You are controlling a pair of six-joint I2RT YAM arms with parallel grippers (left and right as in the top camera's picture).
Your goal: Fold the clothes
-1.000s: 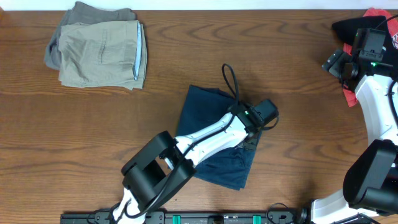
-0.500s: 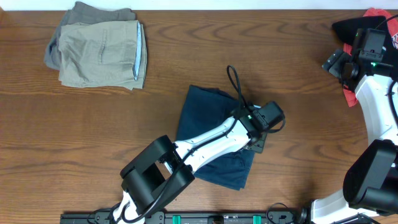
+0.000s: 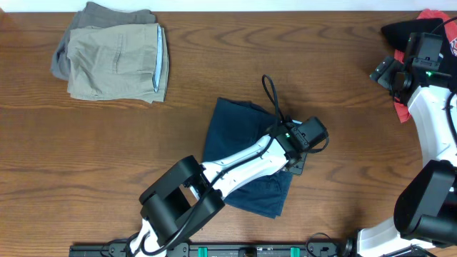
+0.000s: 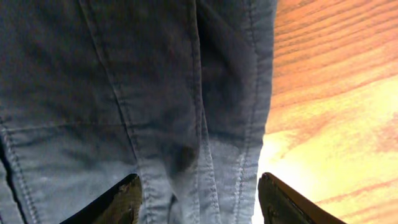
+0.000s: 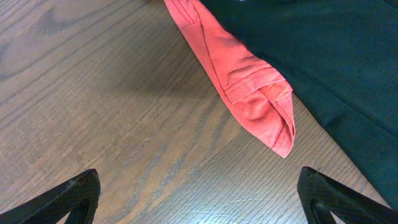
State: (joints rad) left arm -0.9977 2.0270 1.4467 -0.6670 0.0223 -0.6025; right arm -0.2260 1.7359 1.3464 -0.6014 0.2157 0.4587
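The navy shorts (image 3: 230, 127), near the table's front edge, are judged soft and limp. Their seamed edge (image 4: 252, 124) is best pinched; the left gripper (image 4: 199, 194) is spread open.

No legible text, label, brand, number or sign in any view.

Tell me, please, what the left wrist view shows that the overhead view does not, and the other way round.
Only the left wrist view: the stitched seams of the navy shorts up close, and the left gripper with its jaws apart over their edge. Only the overhead view: the folded khaki shorts, the right arm, the red cloth. Both: the navy shorts on the wooden table.
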